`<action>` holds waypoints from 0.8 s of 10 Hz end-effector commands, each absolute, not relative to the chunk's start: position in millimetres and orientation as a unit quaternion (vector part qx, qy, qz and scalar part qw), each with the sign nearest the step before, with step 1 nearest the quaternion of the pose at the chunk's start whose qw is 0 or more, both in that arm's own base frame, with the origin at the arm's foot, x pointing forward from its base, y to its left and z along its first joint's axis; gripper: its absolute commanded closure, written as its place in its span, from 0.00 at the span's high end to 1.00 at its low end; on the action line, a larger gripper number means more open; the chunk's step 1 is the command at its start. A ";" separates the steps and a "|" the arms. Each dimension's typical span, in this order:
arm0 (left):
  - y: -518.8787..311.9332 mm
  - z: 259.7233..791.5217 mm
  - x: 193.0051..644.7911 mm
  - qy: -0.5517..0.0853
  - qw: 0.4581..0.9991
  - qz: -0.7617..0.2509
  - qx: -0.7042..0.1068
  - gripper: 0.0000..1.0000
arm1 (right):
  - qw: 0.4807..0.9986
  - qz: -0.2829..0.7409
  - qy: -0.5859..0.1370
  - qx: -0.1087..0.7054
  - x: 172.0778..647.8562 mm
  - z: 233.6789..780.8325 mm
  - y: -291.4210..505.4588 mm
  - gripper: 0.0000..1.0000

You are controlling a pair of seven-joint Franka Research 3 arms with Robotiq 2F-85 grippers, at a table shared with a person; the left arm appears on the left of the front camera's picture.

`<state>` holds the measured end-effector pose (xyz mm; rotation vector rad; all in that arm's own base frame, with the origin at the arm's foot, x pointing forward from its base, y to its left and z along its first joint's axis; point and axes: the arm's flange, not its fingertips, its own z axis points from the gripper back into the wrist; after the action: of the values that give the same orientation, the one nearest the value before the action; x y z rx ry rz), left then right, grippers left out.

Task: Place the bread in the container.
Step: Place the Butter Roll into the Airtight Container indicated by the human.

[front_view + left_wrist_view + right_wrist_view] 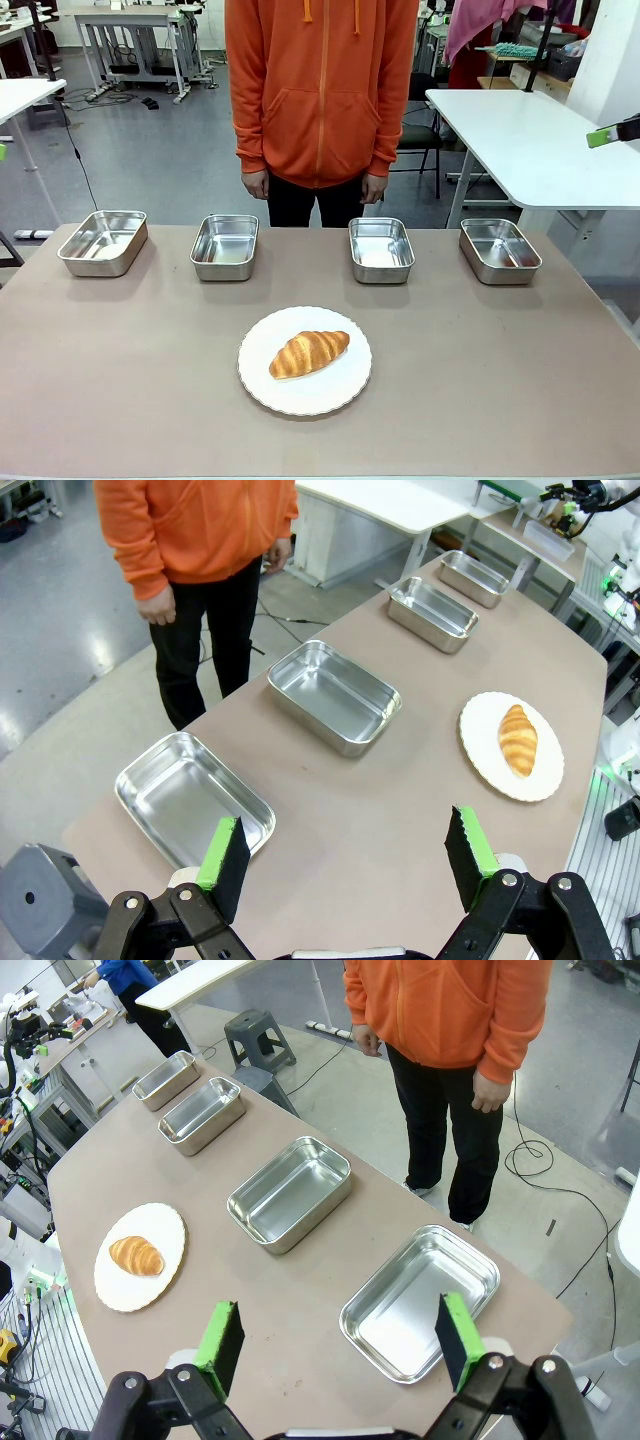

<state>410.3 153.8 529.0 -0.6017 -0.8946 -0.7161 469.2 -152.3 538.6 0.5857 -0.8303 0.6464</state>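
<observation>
The bread (309, 353), a golden-brown croissant, lies on a round white plate (304, 400) at the front middle of the table. Behind it, several identical steel containers stand empty in a row along the far edge (103, 242) (225, 246) (381, 249) (499, 250); I cannot tell which one the task means. My left gripper (346, 858) hangs open high above the table's left end, over the leftmost pan (190, 800), with the bread (518, 739) far off. My right gripper (340, 1340) hangs open above the right end near the rightmost pan (420, 1300), and the bread (136, 1255) lies well away. Both grippers are empty.
A person in an orange hoodie (320, 90) stands at the far side behind the middle pans, hands (256, 183) hanging down, off the table. A white table (530, 140) stands at the back right. Bare tabletop (130, 380) surrounds the plate.
</observation>
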 end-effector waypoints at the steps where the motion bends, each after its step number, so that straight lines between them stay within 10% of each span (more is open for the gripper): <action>1: 154.5 529.3 409.6 -0.418 0.797 -0.333 -0.280 1.00 | 0.824 0.303 -0.394 0.272 470.0 539.6 -151.1 1.00; 8: 154.5 529.3 409.6 -0.418 0.797 -0.333 -0.280 1.00 | 0.824 0.303 -0.394 0.272 470.0 539.6 -151.1 1.00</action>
<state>410.3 153.8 529.0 -0.6017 -0.8946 -0.7161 469.2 -152.3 538.6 0.5857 -0.8303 0.6464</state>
